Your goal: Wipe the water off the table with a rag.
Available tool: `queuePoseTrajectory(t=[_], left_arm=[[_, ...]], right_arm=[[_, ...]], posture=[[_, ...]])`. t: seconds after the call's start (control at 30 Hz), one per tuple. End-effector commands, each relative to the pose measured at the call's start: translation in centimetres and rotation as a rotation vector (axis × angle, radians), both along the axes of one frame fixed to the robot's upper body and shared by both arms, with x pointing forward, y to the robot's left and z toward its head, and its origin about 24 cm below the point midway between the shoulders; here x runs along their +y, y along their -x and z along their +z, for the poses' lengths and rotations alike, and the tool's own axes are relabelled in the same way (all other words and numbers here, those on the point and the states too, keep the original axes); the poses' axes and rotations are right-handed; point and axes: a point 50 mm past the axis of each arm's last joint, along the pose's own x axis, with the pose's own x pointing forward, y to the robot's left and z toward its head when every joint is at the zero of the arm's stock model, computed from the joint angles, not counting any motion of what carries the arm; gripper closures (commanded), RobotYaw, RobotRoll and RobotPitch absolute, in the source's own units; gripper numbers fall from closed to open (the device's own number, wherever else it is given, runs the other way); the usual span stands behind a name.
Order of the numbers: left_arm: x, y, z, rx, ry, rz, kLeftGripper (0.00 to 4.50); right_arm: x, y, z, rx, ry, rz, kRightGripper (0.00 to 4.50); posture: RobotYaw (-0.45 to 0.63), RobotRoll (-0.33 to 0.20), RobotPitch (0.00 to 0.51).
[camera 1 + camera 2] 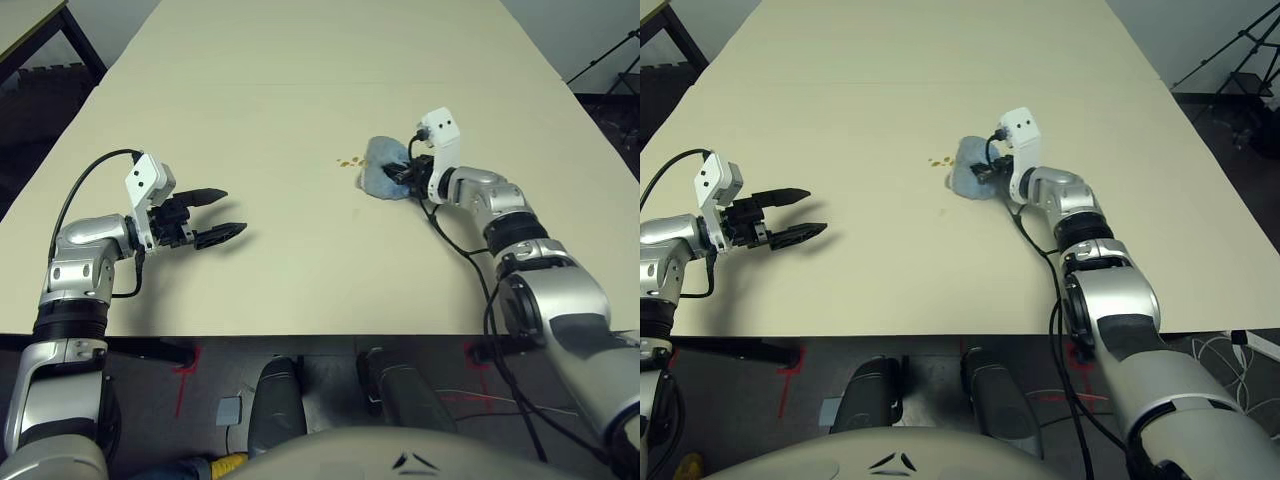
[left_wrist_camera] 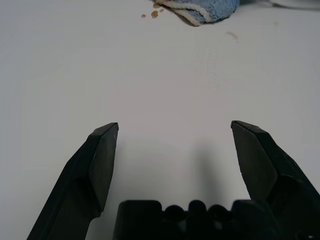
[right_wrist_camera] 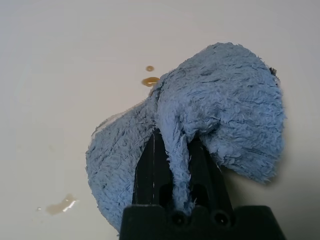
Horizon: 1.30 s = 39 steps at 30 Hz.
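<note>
1. Head views: the rag [image 1: 385,168] lay bunched on the desk [image 1: 300,60], right of centre, with the right gripper [image 1: 404,172] pressed into it; its fingertips were buried in the cloth. A few drops of water [image 1: 348,161] sat just beside the rag's left edge. The left gripper [image 1: 221,213] hovered well apart on the left, fingers spread and holding nothing.
2. Left wrist view: its two black fingers [image 2: 100,160] stood wide apart over bare desk; the rag was cut off at the picture's edge, drops just beside it.
3. Right wrist view: the right fingers [image 3: 150,170] were clamped on a fold of rag, their tips hidden by it. Amber drops lay beside the cloth, and a pale smear [image 3: 61,205] sat apart.
</note>
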Motion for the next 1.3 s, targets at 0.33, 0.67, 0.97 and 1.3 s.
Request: queuePoseTrajectory(t=[0.33, 0.67, 0.97, 1.3], left_arm=[[0.1, 0.5, -0.1, -0.001, -0.003, 0.012, 0.00], [-0.6, 0.1, -0.3, -0.005, 0.008, 0.002, 0.00], [-0.8, -0.3, -0.2, -0.009, 0.010, -0.006, 0.00], [-1.1, -0.8, -0.4, -0.014, 0.015, -0.015, 0.00]], right_arm=[[6.4, 1.6, -0.8, 0.046, 0.011, 0.246, 4.50], [2.6, 0.3, -0.1, 0.007, 0.065, 0.125, 4.50], [-4.7, -0.9, 1.4, -0.036, 0.134, -0.083, 4.50], [-10.9, -0.4, 2.8, -0.045, 0.118, -0.217, 4.50]], posture=[[-0.09, 0.000, 0.118], [-0.11, 0.000, 0.106], [-0.13, 0.000, 0.101], [-0.15, 0.000, 0.096]])
